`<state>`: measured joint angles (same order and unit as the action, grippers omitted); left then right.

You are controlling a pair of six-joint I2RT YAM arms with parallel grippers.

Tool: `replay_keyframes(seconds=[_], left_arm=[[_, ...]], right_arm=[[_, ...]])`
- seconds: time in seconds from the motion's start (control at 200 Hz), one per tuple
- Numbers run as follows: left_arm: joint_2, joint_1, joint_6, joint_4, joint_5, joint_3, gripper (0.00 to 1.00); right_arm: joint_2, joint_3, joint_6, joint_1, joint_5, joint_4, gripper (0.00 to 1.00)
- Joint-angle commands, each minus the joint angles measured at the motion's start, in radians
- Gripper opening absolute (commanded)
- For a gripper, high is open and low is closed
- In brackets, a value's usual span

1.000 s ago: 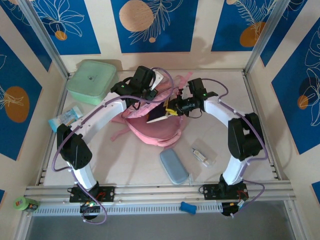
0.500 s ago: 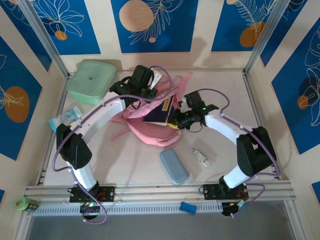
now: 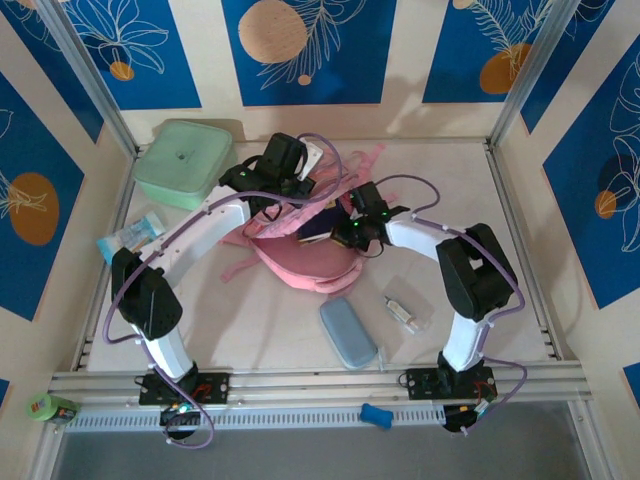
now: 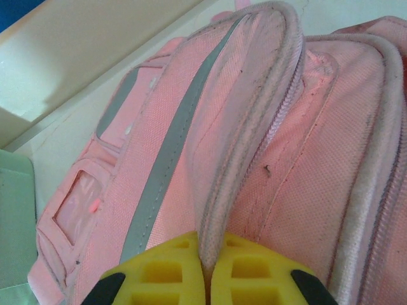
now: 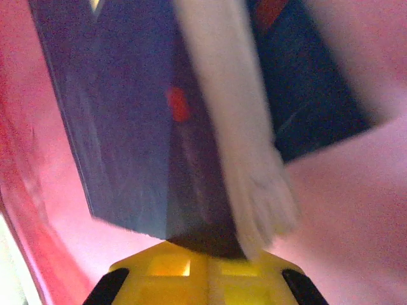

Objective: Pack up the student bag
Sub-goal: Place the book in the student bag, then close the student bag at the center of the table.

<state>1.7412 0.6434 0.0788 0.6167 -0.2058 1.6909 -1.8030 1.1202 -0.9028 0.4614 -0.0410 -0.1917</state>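
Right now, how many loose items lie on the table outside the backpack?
4: green box, far left corner; blue packet, left edge; grey-blue case, near the front; small clear item right of it. Others may be hidden.

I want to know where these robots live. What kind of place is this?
Probably a robot test booth, not a real classroom: two robot arms are bolted to a metal rail, and the small table is boxed in by blue patterned wall panels.

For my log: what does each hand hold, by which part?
Left hand: student bag, by its piped opening rim. Right hand: shut at an edge of the dark book; grip unclear.
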Motion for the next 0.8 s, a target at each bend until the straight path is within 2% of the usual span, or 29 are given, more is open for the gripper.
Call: replay_keyframes(seconds=[0.0, 0.15, 0.23, 0.425, 0.52, 0.57, 0.645, 0.715, 0.795], left_arm=[[-0.057, -0.013, -0.027, -0.095, 0.019, 0.009, 0.00], [-0.055, -0.019, -0.054, -0.098, 0.014, -0.001, 0.00], [-0.064, -0.024, -0.077, -0.120, 0.030, -0.045, 0.00], [-0.089, -0.035, -0.187, -0.119, 0.083, -0.122, 0.00], [-0.104, -0.034, -0.233, -0.144, 0.128, -0.180, 0.19], [-0.111, -0.036, -0.283, -0.142, 0.136, -0.202, 0.23], [-0.149, -0.037, -0.335, -0.170, 0.217, -0.247, 0.34], [-0.218, -0.037, -0.387, -0.235, 0.258, -0.330, 0.40], [-0.308, -0.045, -0.437, -0.284, 0.250, -0.437, 0.44]], right_arm=[[0.042, 0.002, 0.012, -0.053, 0.032, 0.043, 0.04], [0.068, 0.016, 0.072, -0.029, -0.028, -0.026, 0.07], [0.118, -0.020, 0.056, -0.037, -0.119, -0.005, 0.09], [0.344, -0.109, 0.117, -0.045, -0.002, -0.190, 0.17], [0.438, -0.151, 0.132, -0.078, 0.021, -0.301, 0.17], [0.491, -0.181, 0.135, -0.092, 0.028, -0.346, 0.17], [0.566, -0.225, 0.142, -0.101, 0.027, -0.398, 0.20], [0.612, -0.253, 0.145, -0.096, 0.020, -0.457, 0.21], [0.642, -0.299, 0.150, -0.088, -0.049, -0.466, 0.21]])
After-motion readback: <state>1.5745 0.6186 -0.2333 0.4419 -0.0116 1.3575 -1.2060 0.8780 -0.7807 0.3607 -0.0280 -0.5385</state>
